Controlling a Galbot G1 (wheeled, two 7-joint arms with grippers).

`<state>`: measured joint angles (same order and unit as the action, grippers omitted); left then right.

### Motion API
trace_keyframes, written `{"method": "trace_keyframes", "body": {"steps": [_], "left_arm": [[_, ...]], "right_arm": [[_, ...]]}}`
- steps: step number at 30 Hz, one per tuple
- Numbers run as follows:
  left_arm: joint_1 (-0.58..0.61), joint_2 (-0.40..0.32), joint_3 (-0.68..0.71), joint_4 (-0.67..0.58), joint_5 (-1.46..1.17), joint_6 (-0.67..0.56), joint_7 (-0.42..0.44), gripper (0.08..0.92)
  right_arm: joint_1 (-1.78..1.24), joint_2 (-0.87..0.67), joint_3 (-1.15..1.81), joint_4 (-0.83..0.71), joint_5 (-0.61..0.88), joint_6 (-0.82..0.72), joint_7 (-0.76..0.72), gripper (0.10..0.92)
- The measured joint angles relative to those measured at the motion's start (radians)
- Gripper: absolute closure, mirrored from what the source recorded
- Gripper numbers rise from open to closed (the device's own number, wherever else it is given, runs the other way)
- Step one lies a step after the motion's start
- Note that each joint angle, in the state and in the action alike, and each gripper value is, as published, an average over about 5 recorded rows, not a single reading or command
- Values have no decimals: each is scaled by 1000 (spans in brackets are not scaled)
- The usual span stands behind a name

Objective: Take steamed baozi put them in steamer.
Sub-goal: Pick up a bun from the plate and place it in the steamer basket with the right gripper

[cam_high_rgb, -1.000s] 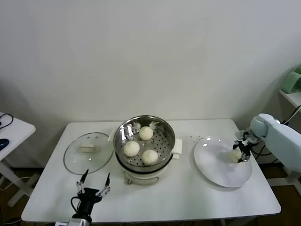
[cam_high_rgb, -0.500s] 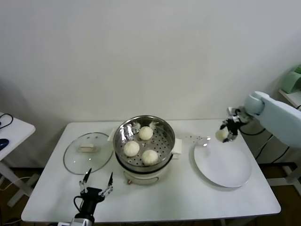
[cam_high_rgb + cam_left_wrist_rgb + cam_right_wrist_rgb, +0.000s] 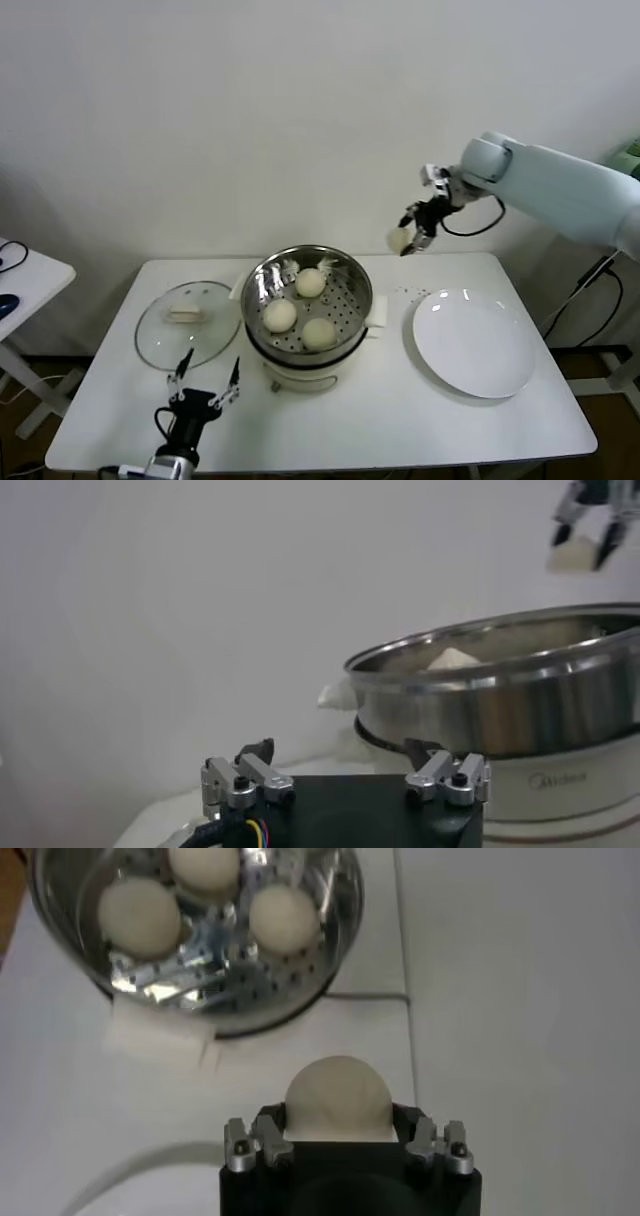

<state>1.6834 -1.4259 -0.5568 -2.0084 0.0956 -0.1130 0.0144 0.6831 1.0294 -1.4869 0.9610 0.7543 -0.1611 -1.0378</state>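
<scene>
Your right gripper (image 3: 413, 238) is clamped on one steamed baozi (image 3: 399, 239), holding it in the air, with the steamer (image 3: 307, 297) lower down and off to its left, three buns (image 3: 300, 307) already inside. Below it to the right lies the white plate (image 3: 473, 343). Your left gripper (image 3: 205, 392) hangs open over the table (image 3: 400, 420) edge, near the glass lid (image 3: 188, 323).

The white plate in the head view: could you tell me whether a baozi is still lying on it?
No, the white plate is bare; the last baozi is held in the air by the right gripper, to the right of the steamer.
</scene>
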Motion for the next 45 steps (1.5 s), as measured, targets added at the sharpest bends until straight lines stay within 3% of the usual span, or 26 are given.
{"method": "trace_keyframes", "body": {"steps": [8, 16, 45], "left_arm": [[-18, 3, 2, -28, -1, 19, 6, 177], [-20, 7, -2, -48, -7, 26, 10, 177], [-8, 9, -6, -23, -11, 18, 12, 177]], "right_arm": [[64, 133, -123, 34, 191, -36, 22, 340], [71, 206, -192, 75, 276, -63, 51, 346], [-4, 243, -275, 86, 267, -81, 93, 347]]}}
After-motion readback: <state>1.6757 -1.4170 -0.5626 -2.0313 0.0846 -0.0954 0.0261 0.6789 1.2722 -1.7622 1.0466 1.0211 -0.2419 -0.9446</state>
